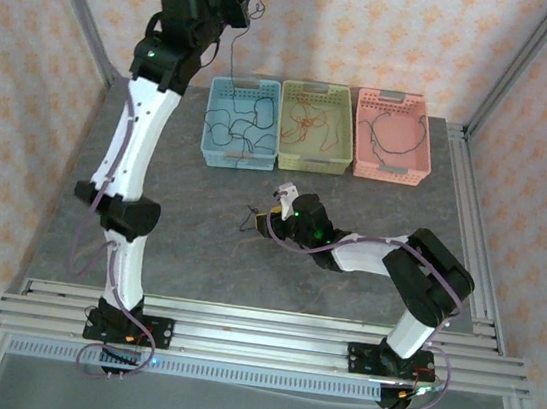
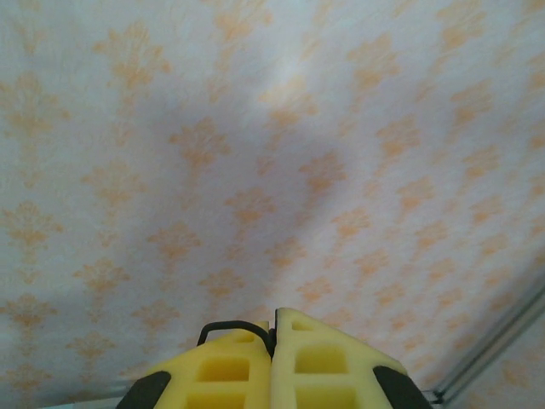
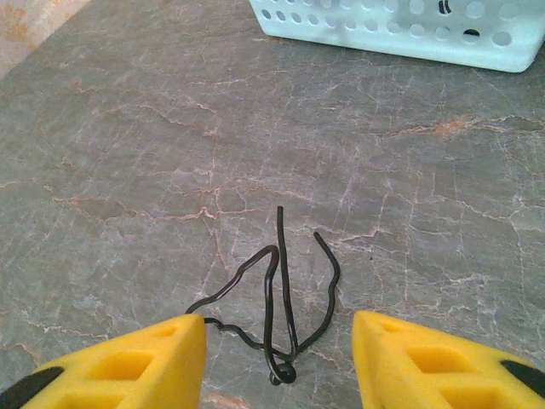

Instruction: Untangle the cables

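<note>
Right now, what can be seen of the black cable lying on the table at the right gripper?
The black cable is a thin, stiff-looking wire, kinked into a loose loop, with two free ends pointing toward the blue basket and a small curl at its near end. It lies flat on the grey, stone-patterned table, between the open yellow fingers of the right gripper. One strand reaches a fingertip; whether they touch is unclear.

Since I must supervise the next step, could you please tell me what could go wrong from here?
1. The raised left claw is shut on a thin black cable that hangs down to the light-blue plastic basket. Lifting further might snag and tug the basket, or the cable could slip free.
2. The open right claw straddles a looped black wire lying flat on the grey stone-patterned table. Closing might miss it or scrape the tabletop.
</note>
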Motion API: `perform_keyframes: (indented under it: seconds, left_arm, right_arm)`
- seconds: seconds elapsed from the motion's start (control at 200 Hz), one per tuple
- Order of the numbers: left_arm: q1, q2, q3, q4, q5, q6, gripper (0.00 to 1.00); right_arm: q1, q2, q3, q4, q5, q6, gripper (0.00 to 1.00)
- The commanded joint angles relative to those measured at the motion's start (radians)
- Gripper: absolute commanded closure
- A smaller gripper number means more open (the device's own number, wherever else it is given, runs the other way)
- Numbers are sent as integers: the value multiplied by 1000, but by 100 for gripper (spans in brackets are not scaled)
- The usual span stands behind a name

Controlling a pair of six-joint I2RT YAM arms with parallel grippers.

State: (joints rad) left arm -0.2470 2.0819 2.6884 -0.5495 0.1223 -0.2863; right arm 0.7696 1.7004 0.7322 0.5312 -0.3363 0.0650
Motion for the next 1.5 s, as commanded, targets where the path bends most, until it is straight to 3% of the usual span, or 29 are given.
perform_keyframes:
  seconds: [0.0,0.285,0.5,0.636,0.701,0.766,0.866,0.961,1.206,1.491]
  left_arm:
    - [33,96,94,49,-4,-12,100]
    - [72,244,52,8,100,-48,100]
    - [73,236,-253,-25,114,-62,100]
    - [65,87,-592,78,90,-159,100]
    - [54,17,-721,141,75,-175,78]
    - [45,-3,-731,103,60,-157,58]
    - [45,-28,-663,-38,68,-138,46]
    - [44,-148,-683,-56,38,-151,33]
    - [41,-378,-698,-184,137,-121,31]
    - [22,-797,-1245,20,222,-151,28]
  right_arm:
    - [3,-5,4,10,8,-20,52]
    - [3,8,10,9,4,-22,52]
    - [3,18,21,-6,-1,-19,52]
    - [3,6,12,-2,7,-24,52]
    - [4,9,13,-5,14,-30,52]
    - [3,15,16,-7,14,-32,52]
    - [3,12,22,-16,13,-26,52]
    - [3,0,15,-7,8,-22,52]
    - [3,-11,3,3,37,-21,50]
    - [3,5,17,-11,51,-1,49]
